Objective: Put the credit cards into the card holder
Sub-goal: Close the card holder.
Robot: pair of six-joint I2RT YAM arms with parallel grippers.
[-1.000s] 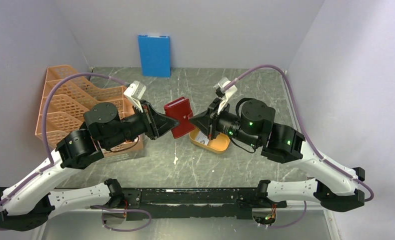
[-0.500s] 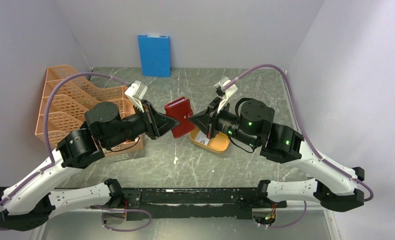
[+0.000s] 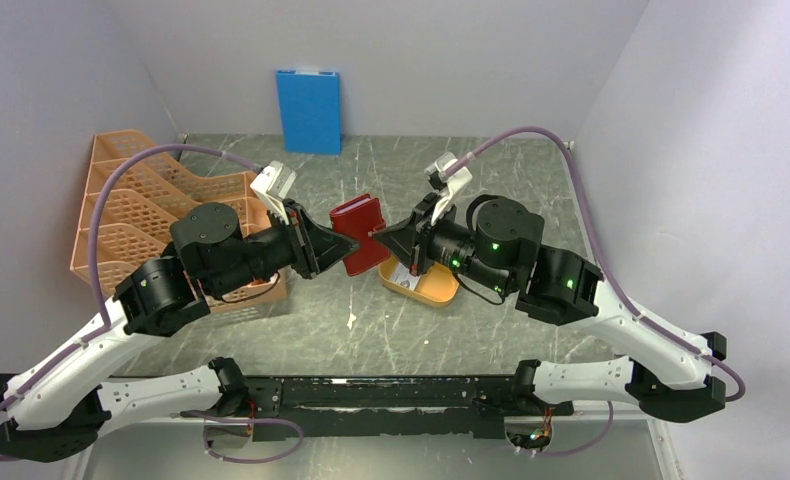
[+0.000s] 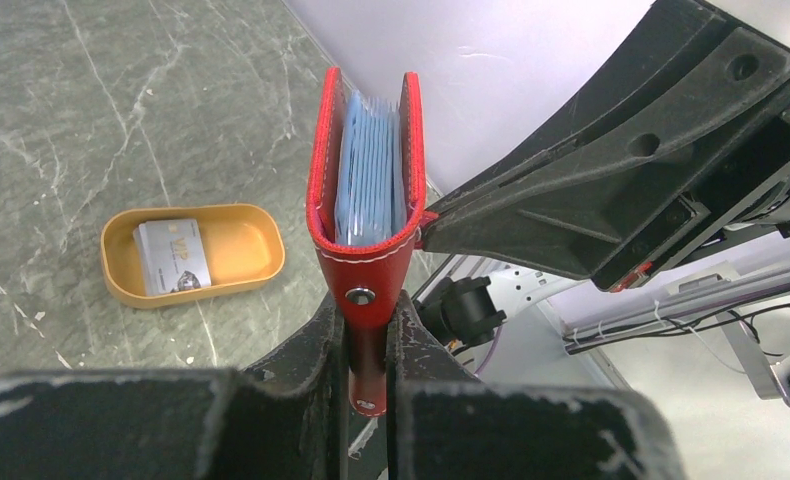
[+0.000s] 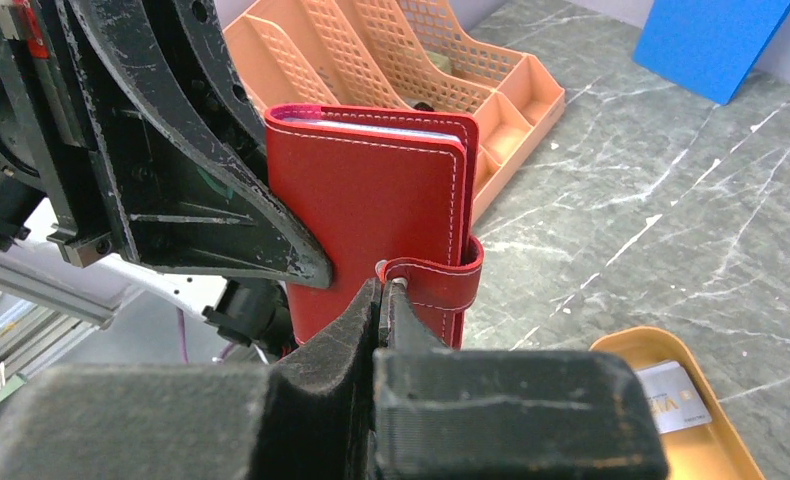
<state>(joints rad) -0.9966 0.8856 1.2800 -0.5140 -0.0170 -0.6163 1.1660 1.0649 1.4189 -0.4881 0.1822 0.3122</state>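
Observation:
The card holder [image 3: 359, 232], a red wallet, hangs in the air between both arms. My left gripper [image 3: 343, 243] is shut on its lower edge [image 4: 368, 310]. In the left wrist view the card holder [image 4: 366, 255] stands edge-on, slightly open, with several pale blue plastic sleeves [image 4: 369, 170] inside. My right gripper [image 3: 379, 236] is shut, and its tips [image 5: 383, 290] pinch the end of the snap tab [image 5: 441, 285]. A credit card [image 4: 172, 256], white with print, lies in the yellow-orange tray [image 4: 251, 250].
The yellow-orange tray [image 3: 433, 290] sits on the table under my right gripper. An orange mesh file rack [image 3: 131, 210] stands at the left. A blue board [image 3: 308, 110] leans upright against the back wall.
My right gripper has crept slightly left at the wallet's tab. The left gripper and the card holder have barely moved.

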